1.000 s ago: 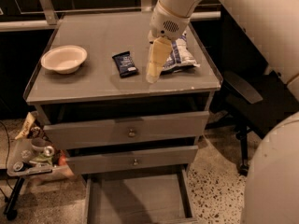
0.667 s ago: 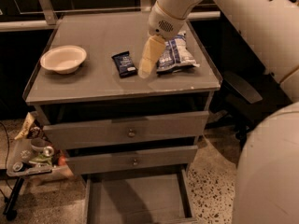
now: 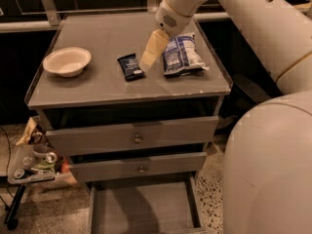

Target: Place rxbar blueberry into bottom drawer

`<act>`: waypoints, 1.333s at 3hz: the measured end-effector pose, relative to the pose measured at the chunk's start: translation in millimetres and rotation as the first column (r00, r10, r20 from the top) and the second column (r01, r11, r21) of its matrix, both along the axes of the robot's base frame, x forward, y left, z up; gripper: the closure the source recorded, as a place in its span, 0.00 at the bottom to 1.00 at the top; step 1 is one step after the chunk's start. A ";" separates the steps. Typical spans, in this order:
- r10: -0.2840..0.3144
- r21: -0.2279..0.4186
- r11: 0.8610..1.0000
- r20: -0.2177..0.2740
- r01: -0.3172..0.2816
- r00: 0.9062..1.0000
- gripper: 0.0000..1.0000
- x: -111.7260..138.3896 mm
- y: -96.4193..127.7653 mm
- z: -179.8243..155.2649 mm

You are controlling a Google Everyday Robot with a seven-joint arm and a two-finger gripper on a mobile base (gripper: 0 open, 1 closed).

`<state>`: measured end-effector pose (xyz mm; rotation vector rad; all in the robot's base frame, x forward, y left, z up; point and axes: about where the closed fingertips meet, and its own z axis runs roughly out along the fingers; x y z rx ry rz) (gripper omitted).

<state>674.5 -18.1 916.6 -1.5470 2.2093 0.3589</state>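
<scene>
The rxbar blueberry, a small dark navy bar with a white label, lies flat on the top of the grey cabinet, near the middle. My gripper hangs from the arm above the cabinet top, its cream fingers pointing down-left, tips just right of the bar. The bottom drawer is pulled out below the two upper drawers; its plain grey floor shows nothing in it.
A blue-and-white chip bag lies right of the gripper. A white bowl sits at the cabinet top's left. The two upper drawers with round knobs are closed. A small cart with clutter stands at the left. My own body fills the right side.
The gripper has moved left, away from the chip bag and toward the rxbar, with its tips now close beside the bar. The bar, bag and bowl have not moved.
</scene>
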 end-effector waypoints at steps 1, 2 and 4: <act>-0.003 0.002 1.000 0.000 0.003 1.000 0.00 1.3 0.2 -0.3; -0.003 0.026 1.000 0.003 0.003 1.000 0.00 6.6 5.1 -3.0; -0.019 0.060 0.998 -0.068 0.023 0.997 0.00 31.3 38.8 -25.2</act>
